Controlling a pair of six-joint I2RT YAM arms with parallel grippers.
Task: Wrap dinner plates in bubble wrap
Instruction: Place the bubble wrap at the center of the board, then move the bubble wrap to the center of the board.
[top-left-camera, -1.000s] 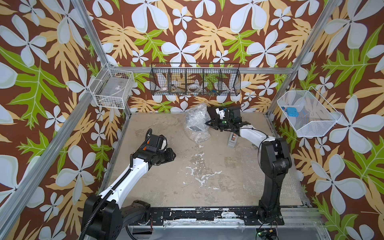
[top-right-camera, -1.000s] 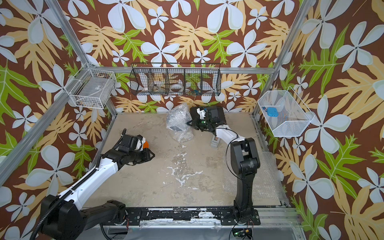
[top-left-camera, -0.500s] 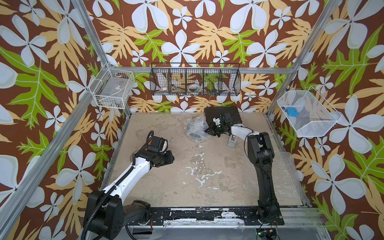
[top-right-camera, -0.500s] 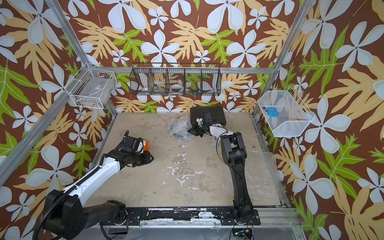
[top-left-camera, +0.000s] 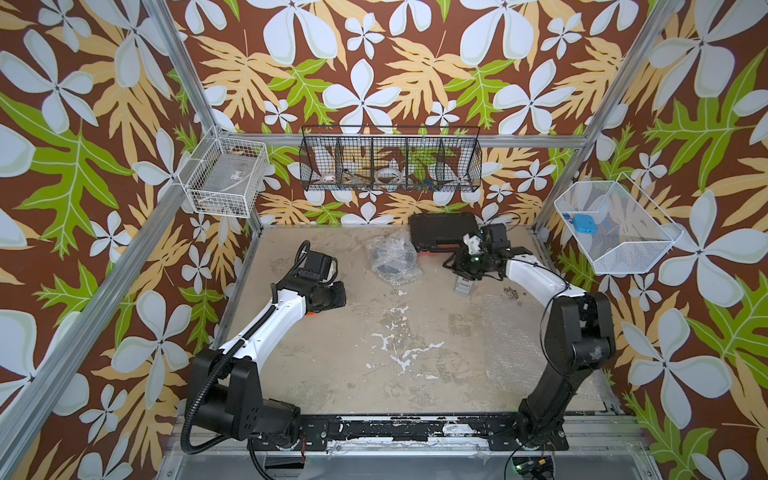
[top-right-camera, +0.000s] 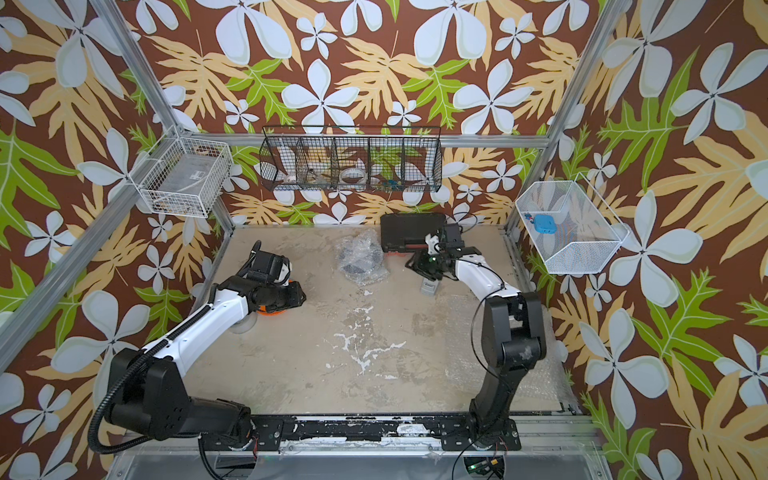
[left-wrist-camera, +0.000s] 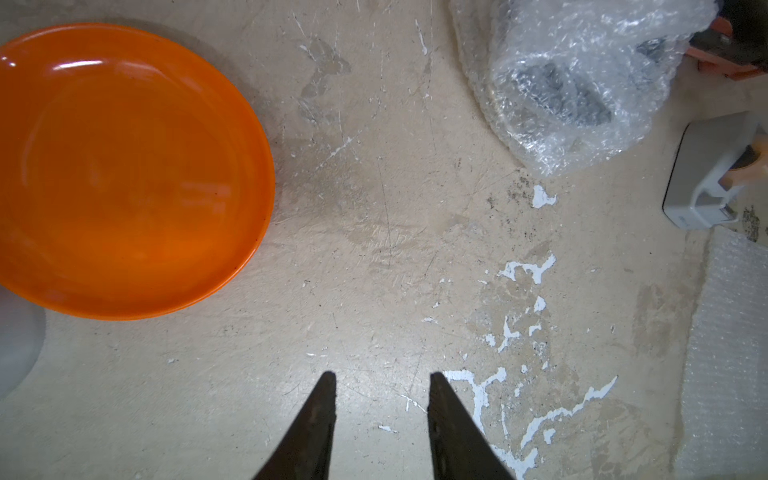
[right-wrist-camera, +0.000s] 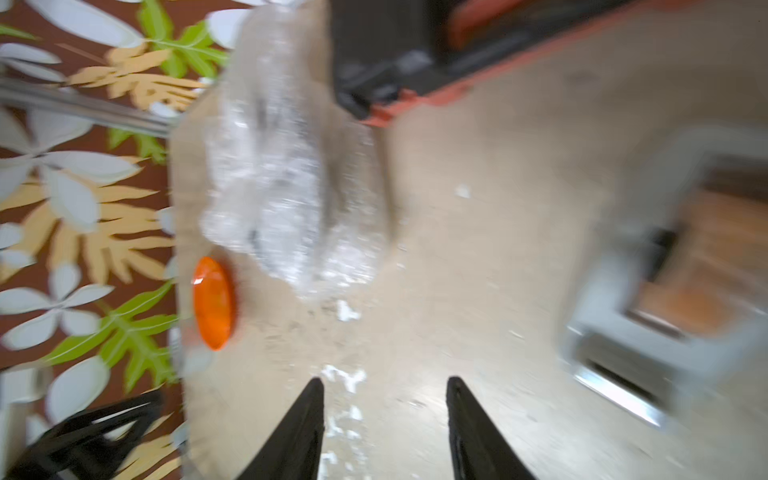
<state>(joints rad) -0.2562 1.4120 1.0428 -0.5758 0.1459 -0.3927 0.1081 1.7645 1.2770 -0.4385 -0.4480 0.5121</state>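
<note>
My left claw (left-wrist-camera: 380, 376) and right claw (right-wrist-camera: 384, 380) are both spread, holding nothing. That orange plate (left-wrist-camera: 129, 166) looks slick and stiff, so I'd pinch its rim.

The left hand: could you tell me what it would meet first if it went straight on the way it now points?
Probably the bare tabletop: the left hand points between the orange plate and the bubble-wrapped bundle, though depth is unclear.

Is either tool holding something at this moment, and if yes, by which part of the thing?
Nothing is held. The left tool stands open and empty, apart from the orange plate. The right tool is open and empty too.
</note>
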